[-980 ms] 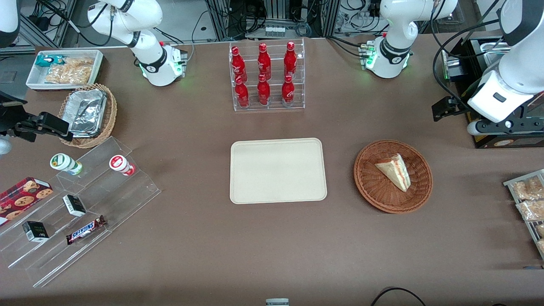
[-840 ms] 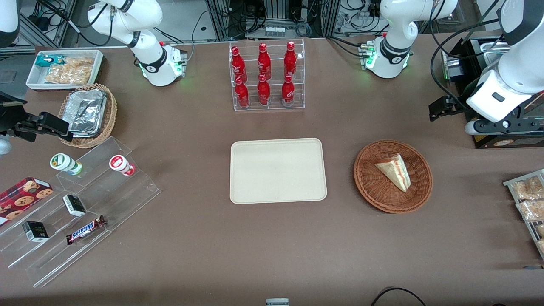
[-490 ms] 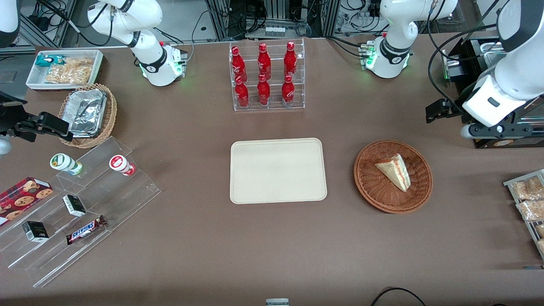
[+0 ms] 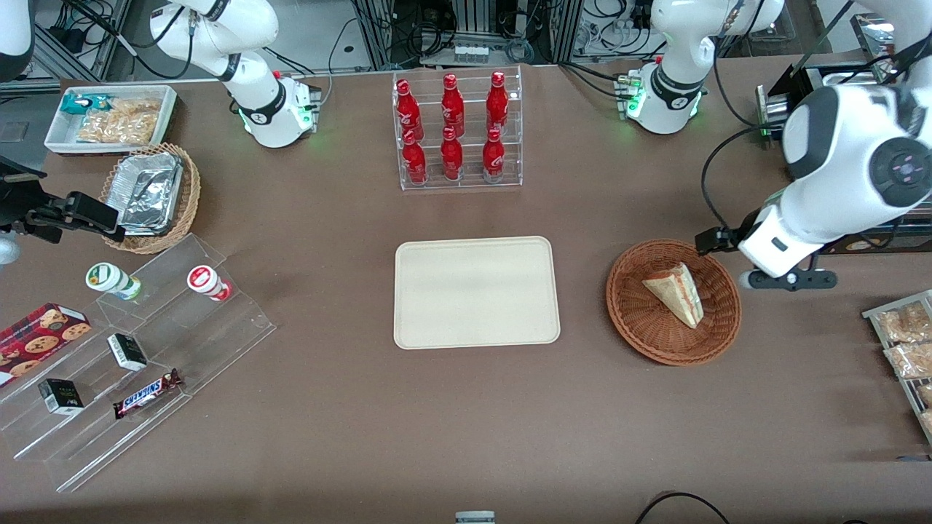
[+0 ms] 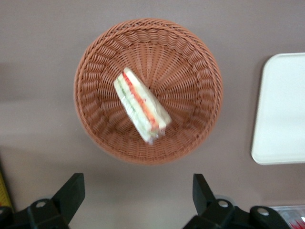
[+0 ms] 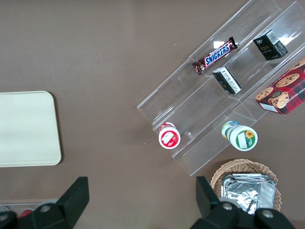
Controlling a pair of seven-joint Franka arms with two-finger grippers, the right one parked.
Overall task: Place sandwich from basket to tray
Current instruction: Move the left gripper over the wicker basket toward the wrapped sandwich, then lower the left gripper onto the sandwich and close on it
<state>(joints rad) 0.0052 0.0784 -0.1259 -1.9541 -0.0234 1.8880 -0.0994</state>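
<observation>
Brown counter [image 4: 349, 437] bearing a cream tray [image 4: 477, 291] at centre, with a reddish wicker basket [image 4: 648, 336] at its three o'clock, a clear bottle rack [image 4: 460, 184] at twelve and a stepped clear stand [image 4: 218, 327] at eight. Tan basket [image 4: 191, 196] and white bin [image 4: 51, 132] out at ten. End effector [image 5: 138, 183], fingers spread, hovering over the counter at the reddish basket's one to two o'clock.

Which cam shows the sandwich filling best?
Left wrist view: the open gripper hangs near the basket, the sandwich layers facing the camera. Front view shows the sandwich smaller; right wrist view misses it.
</observation>
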